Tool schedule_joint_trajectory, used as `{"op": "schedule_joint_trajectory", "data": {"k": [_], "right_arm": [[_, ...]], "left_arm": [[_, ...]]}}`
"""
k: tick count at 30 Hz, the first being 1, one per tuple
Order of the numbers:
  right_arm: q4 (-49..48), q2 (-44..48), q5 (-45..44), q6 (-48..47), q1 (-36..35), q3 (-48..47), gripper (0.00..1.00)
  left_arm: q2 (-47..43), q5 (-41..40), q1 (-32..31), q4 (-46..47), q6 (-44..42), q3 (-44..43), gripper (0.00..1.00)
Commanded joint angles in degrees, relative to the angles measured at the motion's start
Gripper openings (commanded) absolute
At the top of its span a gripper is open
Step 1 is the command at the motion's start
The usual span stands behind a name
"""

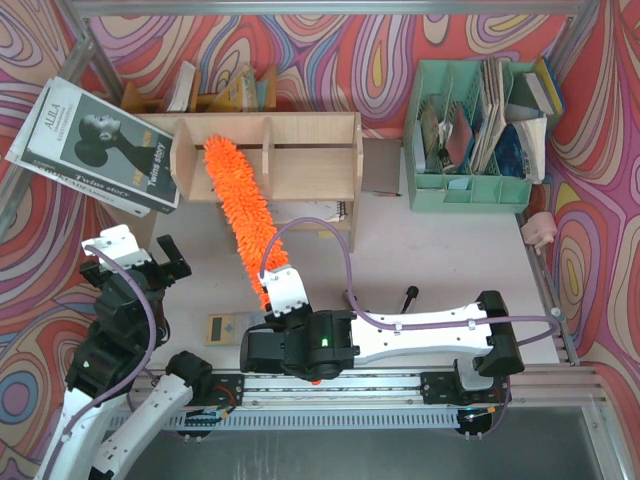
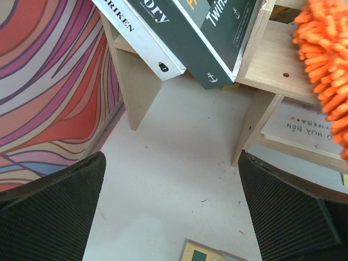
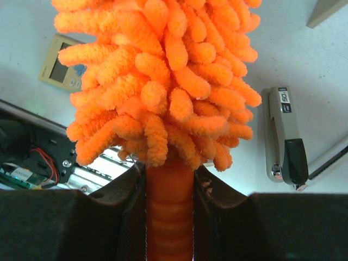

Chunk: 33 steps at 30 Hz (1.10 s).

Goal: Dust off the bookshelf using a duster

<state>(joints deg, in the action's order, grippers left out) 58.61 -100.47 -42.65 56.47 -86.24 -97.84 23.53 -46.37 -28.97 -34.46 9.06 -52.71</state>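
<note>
Right gripper (image 3: 169, 187): clamps fluffy bright-orange chenille duster (image 1: 238, 205), handle mostly hidden
Duster tip: at light plywood bookshelf (image 1: 310, 150)
Left gripper (image 2: 171, 212): spread wide, fingers cut off

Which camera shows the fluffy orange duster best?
Top external: the fluffy orange microfibre duster runs full length from the right end effector to the light plywood bookshelf. Right wrist shows only its handle and nearest tufts; left wrist, just an edge fringe.
</note>
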Motion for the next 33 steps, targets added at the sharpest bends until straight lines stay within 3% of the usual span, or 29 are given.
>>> {"op": "schedule_joint_trajectory", "data": {"k": [1,9,15,21,33], "right_arm": [[5.0,4.0,-7.2,7.4,0.0,0.4,0.00],[-7.3,8.0,-6.0,-1.5,0.0,3.8,0.00],[-12.0,5.3,-2.1,-7.7,0.0,1.5,0.00],[-10.1,1.5,-0.2,-7.4,0.4,-1.0,0.00],[-8.6,2.2,2.2,-4.7,3.1,1.2,0.00]], "left_arm": [[0.0,-0.6,0.3,0.0,0.4,0.2,0.98],[0.0,-0.5,0.3,-0.1,0.5,0.2,0.98],[0.1,-0.4,0.3,-0.1,0.4,0.2,0.98],[-0.1,-0.4,0.3,-0.1,0.4,0.2,0.98],[-0.3,-0.3,0.3,-0.1,0.4,0.2,0.99]]}}
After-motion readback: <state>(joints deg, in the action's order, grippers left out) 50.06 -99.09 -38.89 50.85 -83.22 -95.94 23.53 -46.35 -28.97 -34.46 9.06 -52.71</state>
